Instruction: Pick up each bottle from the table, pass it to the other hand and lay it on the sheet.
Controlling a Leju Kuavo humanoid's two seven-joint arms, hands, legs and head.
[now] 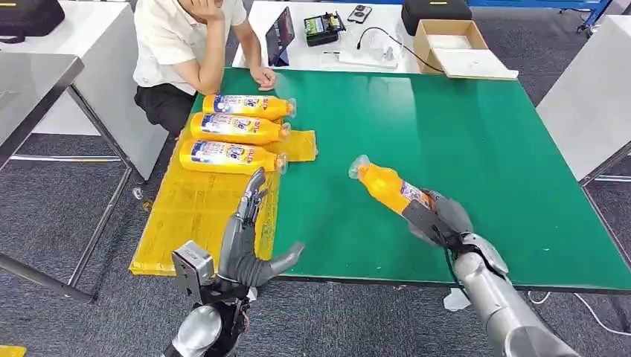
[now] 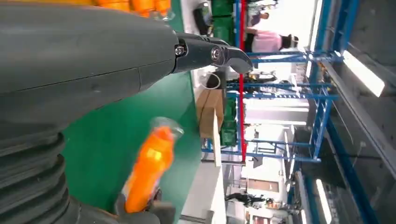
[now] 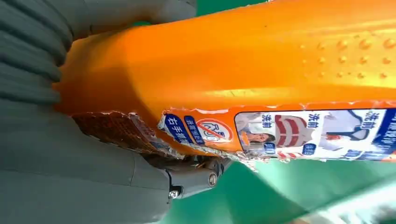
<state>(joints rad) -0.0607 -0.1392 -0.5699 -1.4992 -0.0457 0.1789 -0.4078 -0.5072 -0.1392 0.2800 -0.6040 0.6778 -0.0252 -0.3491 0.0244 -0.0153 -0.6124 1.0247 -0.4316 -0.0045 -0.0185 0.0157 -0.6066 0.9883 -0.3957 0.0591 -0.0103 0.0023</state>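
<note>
Bottles, four in all, orange with blue-and-white labels printed in Chinese characters too small to read; three bottles [image 1: 236, 128] lie side by side on the yellow sheet [image 1: 193, 216] at the green desk's [image 1: 461, 141] left edge; the fourth bottle [image 1: 387, 186] is gripped at its base by the right robot hand [image 1: 439, 219], cap tilted up and leftward above the desk; the left robot hand [image 1: 249, 238] hovers over the sheet, fingers spread, holding nothing.

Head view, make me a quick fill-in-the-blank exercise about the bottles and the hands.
1. The right hand holds an orange ____.
2. ____ bottles lie on the yellow sheet.
3. The left hand holds ____.
4. The table top is ____.

Missing words: bottle; three; nothing; green
</note>
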